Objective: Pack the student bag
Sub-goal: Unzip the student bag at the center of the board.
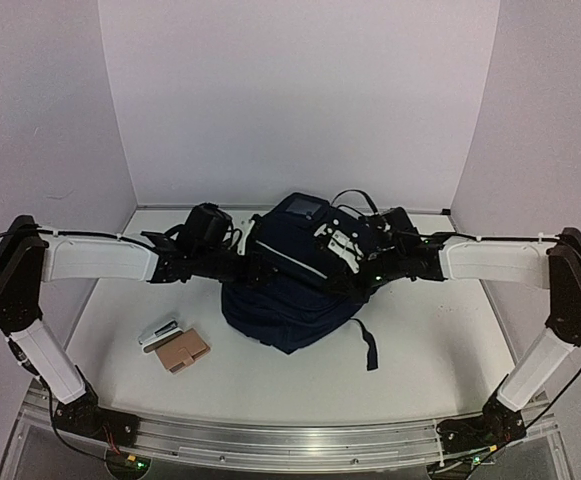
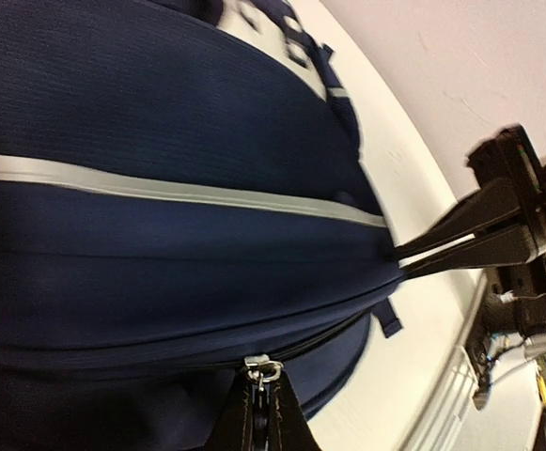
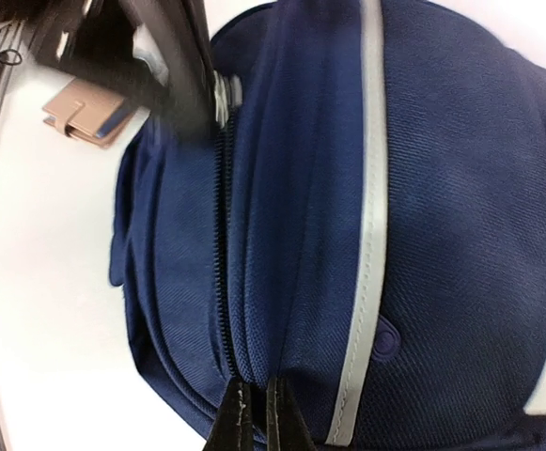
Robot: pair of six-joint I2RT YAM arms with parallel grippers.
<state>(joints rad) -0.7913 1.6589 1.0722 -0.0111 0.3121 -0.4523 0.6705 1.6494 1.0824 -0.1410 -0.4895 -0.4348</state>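
Scene: two arms meet over the bag (image 1: 290, 310), which lies mid-table (image 1: 420, 350), its end with the patch (image 1: 305, 208) toward the back wall
Left gripper (image 2: 263, 418): fingers together, clamped on the zip pull (image 2: 263, 368) at the bag's left flank
Right gripper (image 3: 254, 413): fingers together, pinching bag fabric at the opposite flank, just beside the zip (image 3: 224, 263)
Key relation: the zip runs arm to arm over the bag's bulge, its long axis a line from the left gripper's pull to the right gripper's pinch; the teeth between them look closed
Nearer arm: the left has the pull, so by my reading it does the travelling, toward the right gripper, while the right anchors the cloth
Piping (image 3: 371, 188): a pale stripe parallel to the zip, on the side toward the patch
Waiting to go in: a tan wallet (image 1: 182, 350) and, just beside it, a small white-and-black item (image 1: 159, 334), on the table front left, nearer the left arm, well apart from the right
Stage: judged early; bag shut, nothing seen inside
Writing: none legible; the patch shows no readable words from above, and pale marks (image 2: 291, 42) at the bag's top in the left wrist view, perhaps the same patch, are too blurred to read; no brand seen
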